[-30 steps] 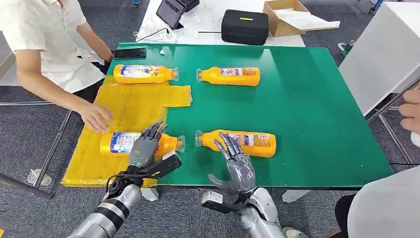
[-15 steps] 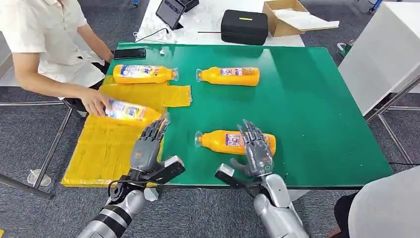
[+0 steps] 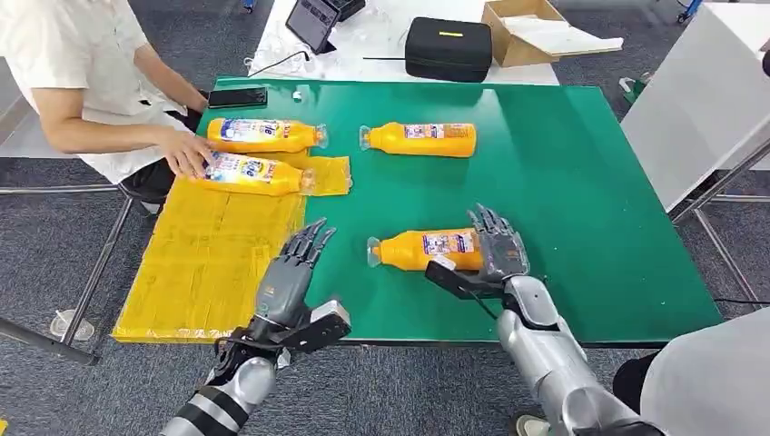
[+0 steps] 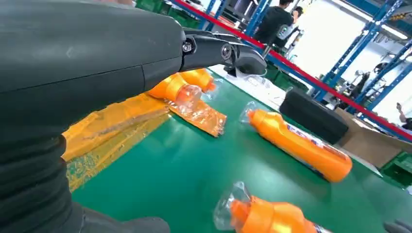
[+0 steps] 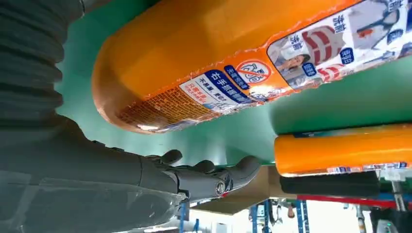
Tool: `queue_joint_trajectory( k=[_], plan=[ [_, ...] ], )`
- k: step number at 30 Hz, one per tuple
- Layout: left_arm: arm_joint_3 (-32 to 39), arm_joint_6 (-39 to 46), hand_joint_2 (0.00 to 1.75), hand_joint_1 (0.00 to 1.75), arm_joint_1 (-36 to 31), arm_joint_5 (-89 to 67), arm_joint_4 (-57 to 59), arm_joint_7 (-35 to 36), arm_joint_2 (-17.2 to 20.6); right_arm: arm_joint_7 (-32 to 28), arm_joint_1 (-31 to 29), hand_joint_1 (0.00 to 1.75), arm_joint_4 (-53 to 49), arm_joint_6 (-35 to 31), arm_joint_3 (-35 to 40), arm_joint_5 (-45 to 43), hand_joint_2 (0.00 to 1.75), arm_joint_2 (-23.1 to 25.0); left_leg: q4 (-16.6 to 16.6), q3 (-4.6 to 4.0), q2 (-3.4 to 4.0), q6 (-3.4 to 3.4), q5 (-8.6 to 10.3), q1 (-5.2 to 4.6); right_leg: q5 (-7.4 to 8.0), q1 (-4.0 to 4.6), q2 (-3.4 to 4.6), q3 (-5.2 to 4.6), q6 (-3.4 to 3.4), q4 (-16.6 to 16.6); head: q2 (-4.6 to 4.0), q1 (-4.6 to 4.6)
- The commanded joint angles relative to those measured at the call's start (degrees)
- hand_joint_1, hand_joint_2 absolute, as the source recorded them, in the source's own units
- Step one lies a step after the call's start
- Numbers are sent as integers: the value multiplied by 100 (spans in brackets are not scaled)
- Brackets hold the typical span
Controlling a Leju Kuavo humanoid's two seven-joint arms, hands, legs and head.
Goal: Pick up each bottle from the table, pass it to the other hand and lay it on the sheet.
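Note:
The near orange bottle lies on its side on the green table, cap toward the sheet. My right hand is against its base end, fingers stretched out and not wrapped around it. My left hand hovers open, fingers spread, over the table's front by the yellow sheet. A second orange bottle lies farther back on the table. Two bottles lie on the sheet's far end.
A seated person's hand rests on the nearer bottle on the sheet. A phone lies at the table's far left corner. A black case and cardboard box sit on the white table behind. Another person is at the lower right.
The person lifted the bottle from the sheet's near part and laid it at the far end. My right hand reached forward to the near bottle's base. My left hand drifted slightly right.

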Motion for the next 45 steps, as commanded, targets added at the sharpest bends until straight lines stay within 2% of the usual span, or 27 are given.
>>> queue_joint_trajectory(
  k=[1, 6, 11, 17, 19, 20, 22, 29, 30, 31, 32, 35, 37, 39, 41, 45],
  plan=[
    [-218, -47, 175, 0, -87, 38, 1, -6, 90, 20, -381, 0, 660, 46, 184, -11, 175, -52, 0, 16, 8, 5, -5, -4, -5, -1, -1, 13, -7, 2, 0, 0],
    [-216, -97, 175, 0, -98, 96, 34, -15, 81, 21, -406, 0, 688, 117, 189, -25, 175, -48, 0, 11, 8, 4, -5, -4, -3, -2, 2, 8, -6, 2, 0, -2],
    [-237, 18, 175, 0, -329, 163, 477, 18, 59, -102, -678, 0, 1013, 761, 197, -265, 175, 58, 2, 13, 14, 4, -5, -6, -4, -3, 6, 9, -10, 7, 0, 0],
    [-282, 120, 175, 0, -373, 227, 578, -129, 29, 24, -996, 0, 1408, 1473, 469, -231, 175, 4, -1, 20, 14, 6, -6, -6, -5, -2, 4, 16, -10, 4, 0, 0],
    [-348, 74, 175, 0, -442, 314, 603, -135, 6, 232, -1213, 0, 1624, 2051, 662, -210, 175, -27, 0, 10, 7, 4, -2, -3, -2, 0, 0, 8, -6, 1, 0, 0],
    [-380, 91, 175, 0, -479, 300, 622, -123, -11, 254, -1269, 0, 1644, 2137, 691, -208, 175, -16, 1, 30, 12, 9, -9, -8, -10, -3, -3, 25, -13, 6, 0, -2],
    [-411, 55, 175, 0, -524, 332, 681, -103, -41, 325, -1378, 0, 1714, 2333, 766, -191, 175, 17, 1, 8, 4, 4, -1, -3, -2, -1, -2, 6, -5, 2, 0, 0],
    [-525, 125, 175, 0, -595, 426, 910, -209, -139, 405, -1600, 0, 1877, 2787, 1037, -151, 175, 12, -1, 24, 7, 7, -4, -6, -6, -3, -4, 20, -9, 3, 0, 0],
    [-538, 141, 175, 0, -604, 439, 938, -216, -151, 409, -1630, 101, 1923, 2892, 1104, -113, 175, -5, -1, 18, 2, 5, -1, -3, -3, 0, -6, 17, -6, 1, 0, 0],
    [-557, 175, 175, 0, -621, 437, 974, -230, -160, 374, -1655, 152, 1959, 3041, 1124, -129, 175, -31, -2, 28, 4, 6, -4, -5, -7, -1, -8, 25, -9, 1, 0, -2],
    [-559, 184, 175, 0, -629, 445, 990, -237, -164, 359, -1666, 173, 1977, 3103, 1143, -123, 175, -42, -2, 23, -3, 6, -1, -5, -6, -1, -13, 22, -8, 1, 0, 0],
    [-582, 207, 175, 0, -663, 515, 1061, -302, -188, 244, -1673, 175, 2016, 3384, 1208, -152, 175, -91, -2, 28, -2, 7, -2, -4, -6, 0, -14, 28, -9, -1, 2, -2],
    [-616, 219, 175, 0, -684, 568, 1094, -371, -188, -83, -1613, 175, 1998, 3572, 1143, -346, 175, -141, -2, 20, -7, 4, 2, 0, -2, 2, -15, 20, -5, -4, 0, 0],
    [-615, 219, 175, 0, -684, 569, 1095, -372, -185, -82, -1599, 175, 2004, 3567, 1143, -345, 175, -154, -4, 25, -9, 6, 1, 0, -3, 3, -19, 27, -7, -6, 0, -2],
    [-657, 240, 175, 0, -692, 641, 1101, -485, -166, -604, -1522, 175, 1974, 3855, 936, -764, 175, -214, -7, 34, -10, 7, 0, -2, -5, 1, -20, 35, -7, -7, 0, 0],
    [-688, 353, 175, 0, -630, 727, 1041, -543, -135, -748, -1364, 175, 1896, 3580, 1026, -951, 175, -269, -7, 35, -10, 5, 0, 1, -4, 4, -19, 38, -8, -10, 0, 2]
  ],
)
